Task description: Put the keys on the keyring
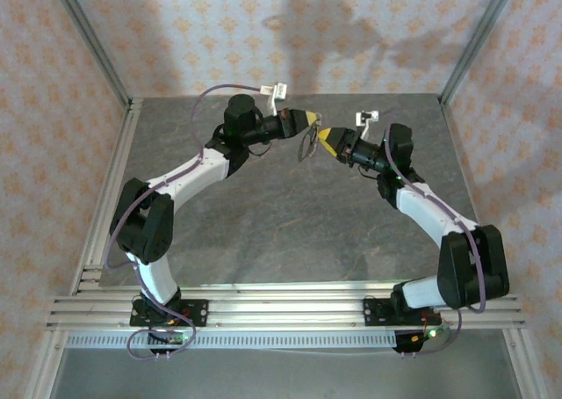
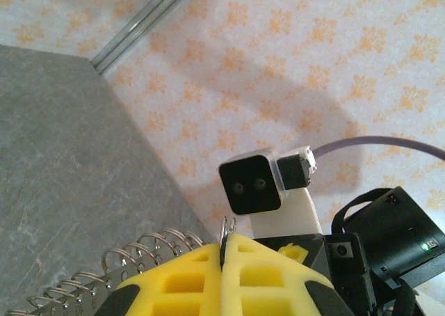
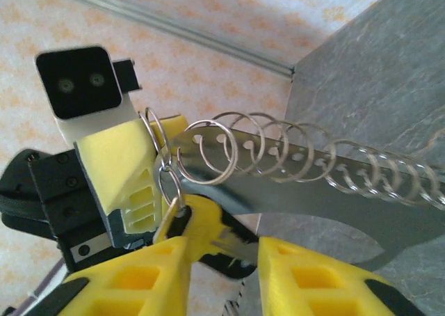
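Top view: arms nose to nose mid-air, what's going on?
Both arms are raised over the table, fingertips nearly meeting. The left gripper is shut on a thin wire keyring, a holed metal strip strung with wire loops hanging beside it. The right gripper has a small black-headed key between its fingers, just under the ring; whether it is clamped is unclear. The key already looks linked to the ring.

- Free room?
- We see bare table [image 1: 290,232] open across the middle and near side, under both raised arms [image 1: 189,175].
- Obstacles?
- We mark left gripper [image 1: 311,118] and right gripper [image 1: 322,135] almost tip to tip, no way between. The keyring [image 3: 278,149], pinched by the left gripper, bars the space before the right fingers [image 3: 139,281]. Back wall [image 1: 290,39] behind, frame posts [image 1: 92,39] at the corners.
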{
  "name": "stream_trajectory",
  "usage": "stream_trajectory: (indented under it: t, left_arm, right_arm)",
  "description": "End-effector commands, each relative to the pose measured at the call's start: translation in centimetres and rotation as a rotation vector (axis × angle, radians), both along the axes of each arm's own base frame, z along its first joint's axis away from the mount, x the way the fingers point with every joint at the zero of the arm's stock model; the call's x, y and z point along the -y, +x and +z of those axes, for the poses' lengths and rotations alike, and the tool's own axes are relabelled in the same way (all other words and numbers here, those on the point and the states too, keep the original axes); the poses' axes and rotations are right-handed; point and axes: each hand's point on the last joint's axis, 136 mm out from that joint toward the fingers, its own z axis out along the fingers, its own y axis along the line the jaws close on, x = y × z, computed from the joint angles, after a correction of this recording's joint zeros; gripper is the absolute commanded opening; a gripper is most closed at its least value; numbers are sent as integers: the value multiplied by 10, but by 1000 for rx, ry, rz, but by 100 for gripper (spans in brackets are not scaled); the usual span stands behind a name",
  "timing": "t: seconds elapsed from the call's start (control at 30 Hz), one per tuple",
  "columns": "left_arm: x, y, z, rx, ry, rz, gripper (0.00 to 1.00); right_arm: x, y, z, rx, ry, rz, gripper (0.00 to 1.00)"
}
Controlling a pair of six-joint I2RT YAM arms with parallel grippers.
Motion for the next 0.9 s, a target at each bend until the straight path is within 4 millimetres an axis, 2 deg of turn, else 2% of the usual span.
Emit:
stream_trajectory:
  t: [0.0, 0.17, 0.37, 0.53, 0.7, 0.87]
  left_arm:
    - [-9, -10, 53, 120, -97, 33, 0]
    - [-10, -13, 60, 137, -109, 31, 0]
    - [-7, -18, 67, 148, -119, 29, 0]
    - [-5, -20, 72, 143, -131, 46, 0]
    - [-6, -21, 77, 143, -135, 65, 0]
    - [-6, -20, 74, 136, -131, 74, 0]
  right_arm:
    - [28, -2, 18, 64, -16, -78, 32]
    - [57, 0, 40, 106, -18, -196, 34]
    - [65, 14, 82, 181, 68, -272, 34]
    - [51, 25, 104, 216, 135, -279, 34]
    - [30, 28, 111, 229, 163, -256, 31]
    - [19, 28, 114, 233, 187, -237, 28]
